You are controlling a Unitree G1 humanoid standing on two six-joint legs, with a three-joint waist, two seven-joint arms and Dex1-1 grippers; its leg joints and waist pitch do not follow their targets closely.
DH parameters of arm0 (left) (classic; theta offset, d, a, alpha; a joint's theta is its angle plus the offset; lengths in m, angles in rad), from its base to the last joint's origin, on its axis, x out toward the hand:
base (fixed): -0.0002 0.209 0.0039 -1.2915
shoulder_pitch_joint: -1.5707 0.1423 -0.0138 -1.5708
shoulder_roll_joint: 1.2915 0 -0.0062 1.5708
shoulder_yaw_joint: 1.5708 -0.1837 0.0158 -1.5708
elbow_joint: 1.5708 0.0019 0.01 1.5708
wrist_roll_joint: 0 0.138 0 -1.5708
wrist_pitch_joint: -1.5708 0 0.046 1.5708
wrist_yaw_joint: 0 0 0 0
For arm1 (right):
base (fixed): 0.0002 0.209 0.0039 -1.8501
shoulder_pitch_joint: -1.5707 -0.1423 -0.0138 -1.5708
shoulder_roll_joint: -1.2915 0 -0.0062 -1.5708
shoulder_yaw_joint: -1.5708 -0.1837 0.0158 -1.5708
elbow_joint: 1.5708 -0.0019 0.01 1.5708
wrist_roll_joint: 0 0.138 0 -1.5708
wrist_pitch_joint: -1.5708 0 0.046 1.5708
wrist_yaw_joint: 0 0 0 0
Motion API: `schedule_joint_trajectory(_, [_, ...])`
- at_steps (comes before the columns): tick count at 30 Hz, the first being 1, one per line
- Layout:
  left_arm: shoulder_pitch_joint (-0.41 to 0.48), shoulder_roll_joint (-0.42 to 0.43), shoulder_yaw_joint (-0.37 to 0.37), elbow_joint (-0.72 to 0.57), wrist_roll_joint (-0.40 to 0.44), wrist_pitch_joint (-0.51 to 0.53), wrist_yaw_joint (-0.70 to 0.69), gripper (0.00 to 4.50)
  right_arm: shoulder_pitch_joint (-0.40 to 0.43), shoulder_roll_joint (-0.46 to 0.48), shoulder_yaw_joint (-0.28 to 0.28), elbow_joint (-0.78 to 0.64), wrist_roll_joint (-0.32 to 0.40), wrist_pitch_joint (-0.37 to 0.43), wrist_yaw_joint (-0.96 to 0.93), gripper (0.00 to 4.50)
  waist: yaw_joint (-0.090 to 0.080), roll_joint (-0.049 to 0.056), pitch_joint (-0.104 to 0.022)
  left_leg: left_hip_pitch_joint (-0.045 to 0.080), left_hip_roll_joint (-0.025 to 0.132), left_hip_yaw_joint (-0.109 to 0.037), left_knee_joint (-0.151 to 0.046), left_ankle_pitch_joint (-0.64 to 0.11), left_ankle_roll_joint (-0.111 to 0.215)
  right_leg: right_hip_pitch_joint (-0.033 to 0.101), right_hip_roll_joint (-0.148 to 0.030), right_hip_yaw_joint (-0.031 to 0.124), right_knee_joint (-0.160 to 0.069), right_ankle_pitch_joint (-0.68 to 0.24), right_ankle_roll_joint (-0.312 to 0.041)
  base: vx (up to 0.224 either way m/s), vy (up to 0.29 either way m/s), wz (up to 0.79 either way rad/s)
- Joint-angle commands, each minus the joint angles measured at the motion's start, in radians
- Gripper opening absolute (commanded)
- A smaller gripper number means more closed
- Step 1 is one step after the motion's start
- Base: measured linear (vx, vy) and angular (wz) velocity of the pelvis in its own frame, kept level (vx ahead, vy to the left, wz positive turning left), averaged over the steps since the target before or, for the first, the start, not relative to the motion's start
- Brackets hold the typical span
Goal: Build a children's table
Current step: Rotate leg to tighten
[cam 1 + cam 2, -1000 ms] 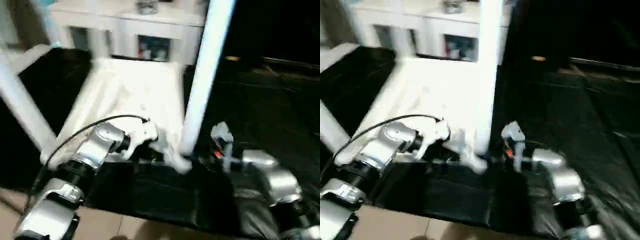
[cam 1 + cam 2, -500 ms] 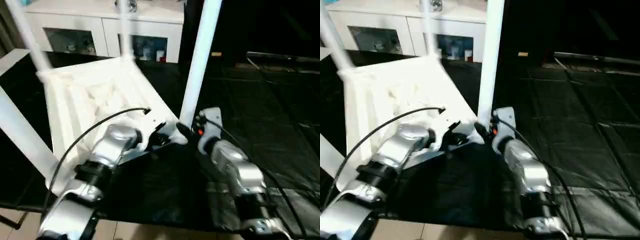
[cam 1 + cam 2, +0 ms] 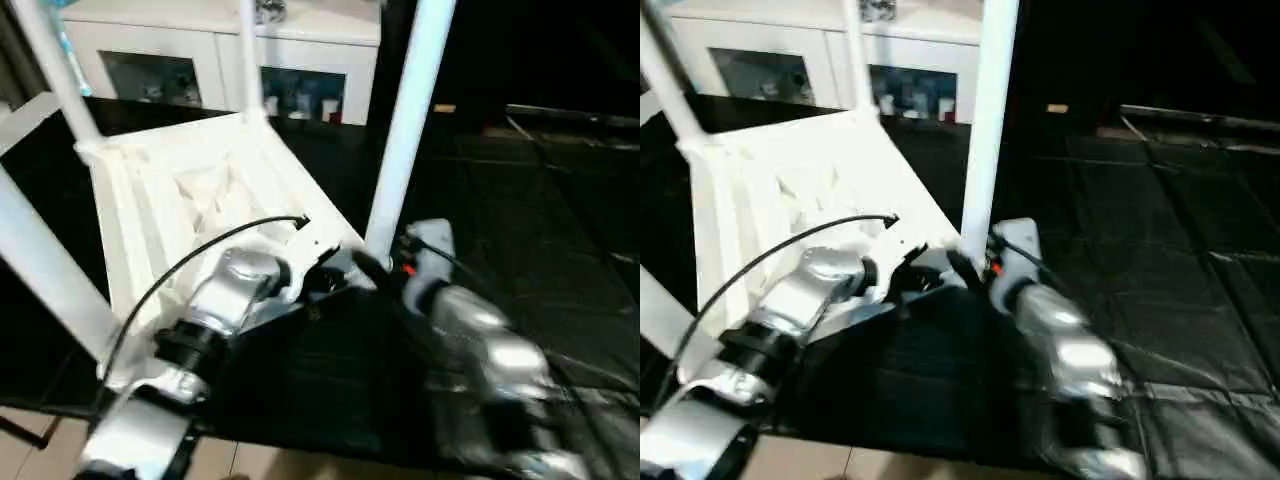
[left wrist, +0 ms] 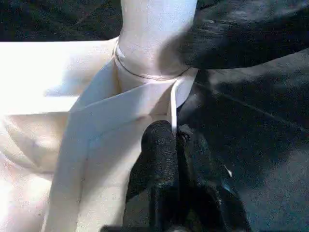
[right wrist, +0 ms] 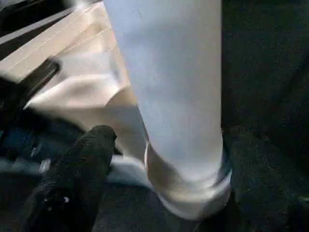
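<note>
The children's table lies upside down on the black mat, and its white tabletop (image 3: pixel 190 190) shows its ribbed underside. Several white legs stand up from the corner sockets; the nearest one (image 3: pixel 405 130) rises from the near right socket (image 4: pixel 149 67). My left gripper (image 4: pixel 175 133) is shut on the tabletop's thin rim right beside that socket. My right gripper (image 3: pixel 378 265) sits at the base of the same leg (image 5: pixel 169 96). It is open, with one black finger (image 5: pixel 79 176) standing off the leg's side.
A white cabinet with glass doors (image 3: pixel 200 50) stands behind the tabletop. The black mat (image 3: pixel 560 220) spreads to the right. A strip of pale floor (image 3: pixel 50 450) shows at the near left edge. A black cable (image 3: pixel 200 255) arcs over my left forearm.
My right gripper's fingers have spread away from the leg's base, and the right forearm is blurred in motion. The left gripper keeps its grip on the rim. The camera has shifted.
</note>
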Motion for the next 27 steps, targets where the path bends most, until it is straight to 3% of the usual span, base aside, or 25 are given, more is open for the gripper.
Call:
schedule_joint_trajectory(1, [0.006, 0.033, -0.037, -0.008, -0.023, -0.082, -0.128, 0.00, 0.001, -0.097, 0.046, 0.009, 0.005, -0.026, 0.167, 4.24, 0.007, 0.006, -0.065, 0.000, 0.040, -0.015, -0.059, -0.178, 0.037, 0.054, -0.091, 0.059, -0.083, -0.201, -0.181, 0.000, 0.000, 0.00])
schedule_joint_trajectory(6, [0.011, 0.075, -0.055, -0.015, -0.040, -0.132, -0.242, 0.00, -0.009, -0.191, 0.046, 0.023, 0.027, -0.064, 0.318, 4.44, 0.022, 0.006, -0.067, 0.008, 0.044, -0.014, -0.057, -0.196, 0.038, 0.049, -0.093, 0.058, -0.085, -0.223, -0.188, 0.000, 0.000, 0.00])
schedule_joint_trajectory(9, [0.006, 0.113, -0.087, -0.011, -0.042, -0.181, -0.341, 0.00, -0.019, -0.269, 0.069, 0.033, 0.051, -0.108, 0.470, 4.44, 0.035, 0.009, -0.068, 0.007, 0.050, -0.013, -0.056, -0.174, 0.045, 0.049, -0.091, 0.058, -0.077, -0.165, -0.206, 0.000, 0.000, 0.00])
schedule_joint_trajectory(11, [0.003, 0.128, -0.106, -0.006, -0.042, -0.211, -0.392, 0.00, -0.028, -0.302, 0.092, 0.040, 0.056, -0.126, 0.552, 4.44, 0.040, 0.006, -0.069, 0.004, 0.049, -0.012, -0.054, -0.170, 0.053, 0.052, -0.090, 0.056, -0.073, -0.142, -0.217, 0.000, 0.000, 0.00])
schedule_joint_trajectory(18, [-0.005, 0.154, -0.146, 0.000, -0.031, -0.276, -0.486, 0.00, -0.057, -0.343, 0.159, 0.067, 0.036, -0.189, 0.682, 4.44, 0.057, 0.004, -0.069, 0.006, 0.051, -0.012, -0.053, -0.174, 0.051, 0.049, -0.095, 0.055, -0.075, -0.191, -0.211, 0.000, 0.000, 0.00])
schedule_joint_trajectory(20, [-0.009, 0.161, -0.159, 0.007, -0.023, -0.297, -0.507, 0.00, -0.068, -0.335, 0.178, 0.088, 0.027, -0.237, 0.710, 4.29, 0.062, 0.001, -0.070, 0.008, 0.052, -0.011, -0.053, -0.174, 0.048, 0.046, -0.095, 0.056, -0.075, -0.192, -0.212, 0.000, 0.000, 0.00])
schedule_joint_trajectory(22, [-0.012, 0.163, -0.166, 0.010, -0.020, -0.308, -0.516, 0.00, -0.079, -0.330, 0.195, 0.102, 0.023, -0.243, 0.729, 4.00, 0.063, 0.001, -0.070, 0.005, 0.051, -0.013, -0.053, -0.169, 0.046, 0.049, -0.094, 0.055, -0.071, -0.185, -0.212, 0.000, 0.000, 0.00])
schedule_joint_trajectory(25, [-0.016, 0.159, -0.168, 0.019, -0.018, -0.324, -0.527, 0.00, -0.097, -0.325, 0.213, 0.132, 0.017, -0.243, 0.752, 3.94, 0.062, 0.001, -0.070, 0.005, 0.050, -0.011, -0.052, -0.170, 0.049, 0.048, -0.093, 0.054, -0.073, -0.186, -0.214, 0.000, 0.000, 0.00])
schedule_joint_trajectory(27, [-0.017, 0.159, -0.170, 0.022, -0.018, -0.330, -0.532, 0.00, -0.104, -0.325, 0.222, 0.145, 0.015, -0.247, 0.761, 3.57, 0.064, 0.001, -0.071, 0.005, 0.051, -0.012, -0.052, -0.167, 0.048, 0.049, -0.093, 0.054, -0.070, -0.183, -0.216, 0.000, 0.000, 0.00])
